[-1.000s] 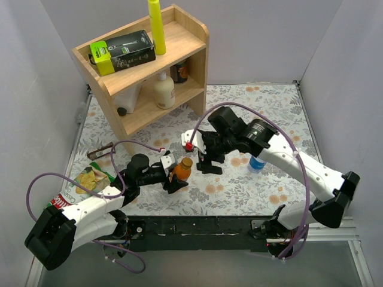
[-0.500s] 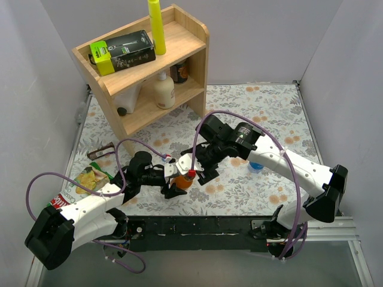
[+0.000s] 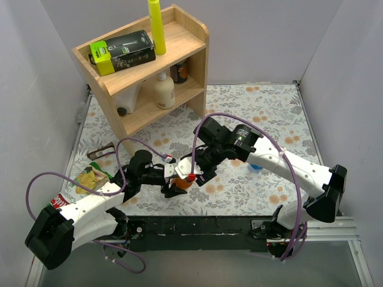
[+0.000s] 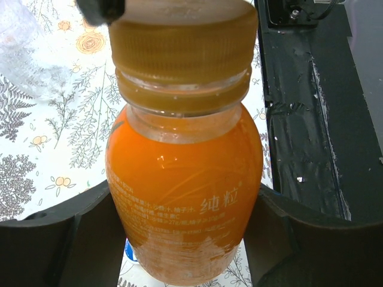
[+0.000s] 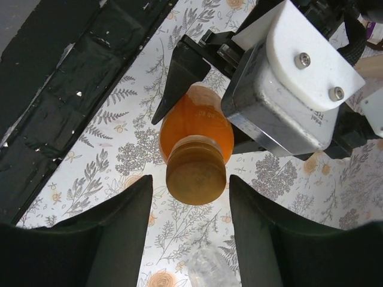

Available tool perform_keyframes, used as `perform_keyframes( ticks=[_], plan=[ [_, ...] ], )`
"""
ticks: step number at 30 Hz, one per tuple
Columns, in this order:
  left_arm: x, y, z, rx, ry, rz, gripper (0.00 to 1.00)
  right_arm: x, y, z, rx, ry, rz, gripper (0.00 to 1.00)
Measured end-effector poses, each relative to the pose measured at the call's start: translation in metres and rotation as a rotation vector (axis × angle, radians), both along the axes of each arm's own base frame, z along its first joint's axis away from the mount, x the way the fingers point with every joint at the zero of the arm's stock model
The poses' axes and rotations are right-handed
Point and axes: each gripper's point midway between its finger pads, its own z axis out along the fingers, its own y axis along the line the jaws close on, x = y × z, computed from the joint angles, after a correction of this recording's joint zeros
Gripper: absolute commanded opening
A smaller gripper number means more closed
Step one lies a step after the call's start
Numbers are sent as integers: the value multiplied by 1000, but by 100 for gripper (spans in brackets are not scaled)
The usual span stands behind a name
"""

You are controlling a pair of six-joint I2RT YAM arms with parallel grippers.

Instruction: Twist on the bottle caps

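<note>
My left gripper is shut on the short orange bottle and holds it by the body. The orange-brown cap sits on its neck. My right gripper is open right over it. In the right wrist view its fingers stand either side of the cap, apart from it. A clear unlabelled bottle lies on the mat just beyond. The blue-label bottle stands to the right, partly hidden by my right arm. The other caps cannot be made out.
A wooden shelf stands at the back left with a yellow tube, a green-black box and a cream lotion bottle. A snack bag lies at the left. The black table edge is close in front.
My right gripper has come down and to the left, from above the mat to round the orange bottle's cap. My left gripper has kept hold of the bottle and shifted it slightly.
</note>
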Motion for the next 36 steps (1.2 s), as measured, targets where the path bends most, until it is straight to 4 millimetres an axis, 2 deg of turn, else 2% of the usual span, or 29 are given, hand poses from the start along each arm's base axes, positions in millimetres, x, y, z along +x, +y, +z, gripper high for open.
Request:
perform_keyframes(
  ticks=[6, 9, 12, 16, 20, 26, 29, 31, 33, 35, 36],
  plan=[
    [0, 0, 1, -3, -10, -6, 0, 4, 0, -6, -8, -30, 9, 60],
    [0, 0, 1, -2, -14, -8, 0, 6, 2, -8, -8, -40, 14, 53],
    [0, 0, 1, 0, -15, -9, 0, 6, 3, -9, -9, -42, 17, 42],
    [3, 1, -1, 10, -8, 17, 0, 8, 4, -11, -19, -31, -8, 33],
    [18, 4, -2, 16, -15, 115, 0, 21, 7, -14, -61, 30, -140, 28],
    [45, 17, -8, 38, -31, 315, 0, 52, 23, -22, -176, 298, -450, 25],
    [55, 24, -17, 72, -20, 389, 0, 65, 27, -31, -208, 435, -551, 35],
    [60, 27, -21, 88, -12, 427, 0, 72, 29, -34, -233, 514, -607, 50],
    [65, 29, -21, 87, -13, 457, 0, 77, 32, -33, -244, 553, -641, 63],
    [69, 29, -17, 76, -27, 477, 0, 80, 33, -26, -238, 562, -661, 68],
    [71, 29, -15, 72, -34, 485, 0, 80, 33, -22, -235, 564, -664, 80]
  ],
)
